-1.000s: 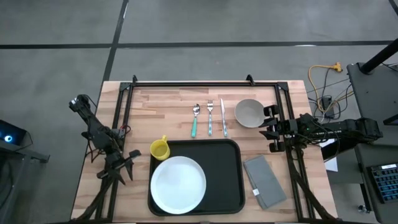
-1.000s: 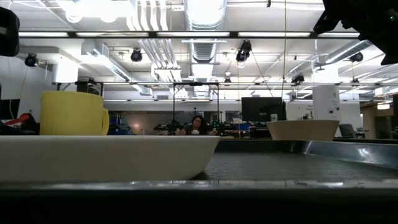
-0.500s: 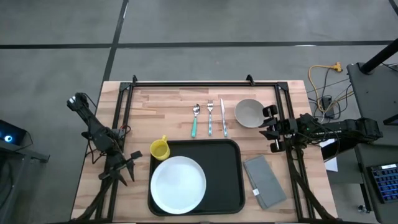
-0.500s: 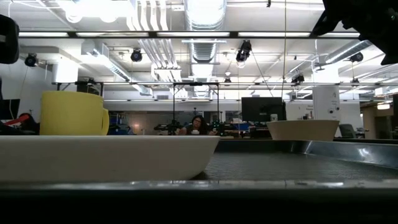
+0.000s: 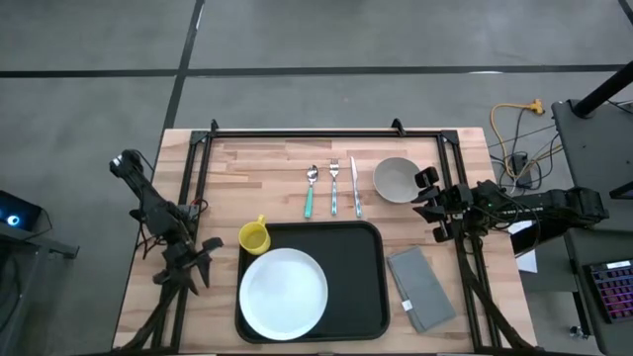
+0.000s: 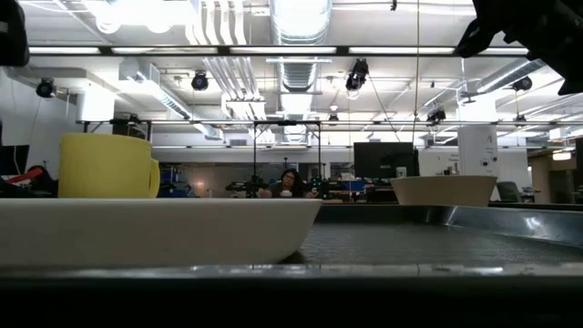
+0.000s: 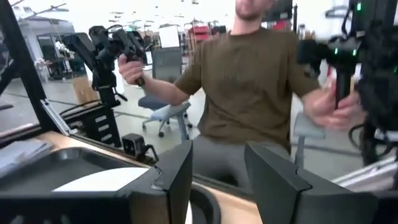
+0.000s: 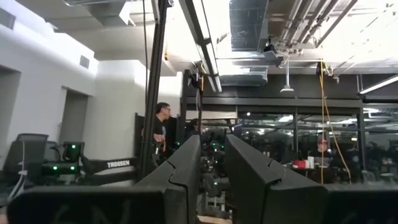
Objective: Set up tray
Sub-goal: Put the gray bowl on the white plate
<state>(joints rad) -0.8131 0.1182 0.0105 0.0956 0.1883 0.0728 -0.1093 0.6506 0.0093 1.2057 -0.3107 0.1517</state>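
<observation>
1. The tray [image 5: 341,272] sits at the near middle of the table [image 5: 277,163], flat on the wood, its long side running left to right across the table, parallel to the back rail.
2. The left gripper [image 5: 198,259] hangs off the tray's left edge, just beside it, fingers pointing toward the tray. In the left wrist view its two fingers [image 7: 177,177] stand apart with nothing between them, and the tray's dark rim [image 7: 56,163] shows beyond them.
3. The right gripper [image 5: 427,198] is up by the tray's far right corner, well apart from it, right next to the grey bowl [image 5: 396,179]. Its fingers [image 8: 186,165] show a narrow gap and hold nothing.
4. On the tray, a white plate [image 5: 284,293] fills the left half; the right half is bare.
5. A yellow cup [image 5: 254,236] stands on the tray's far left corner.
6. A spoon [image 5: 311,190], fork [image 5: 333,188] and knife [image 5: 354,186] lie side by side behind the tray.
7. A grey napkin [image 5: 422,289] lies to the tray's right.
8. In the left wrist view a person [image 7: 261,87] stands beyond the table holding control handles.
</observation>
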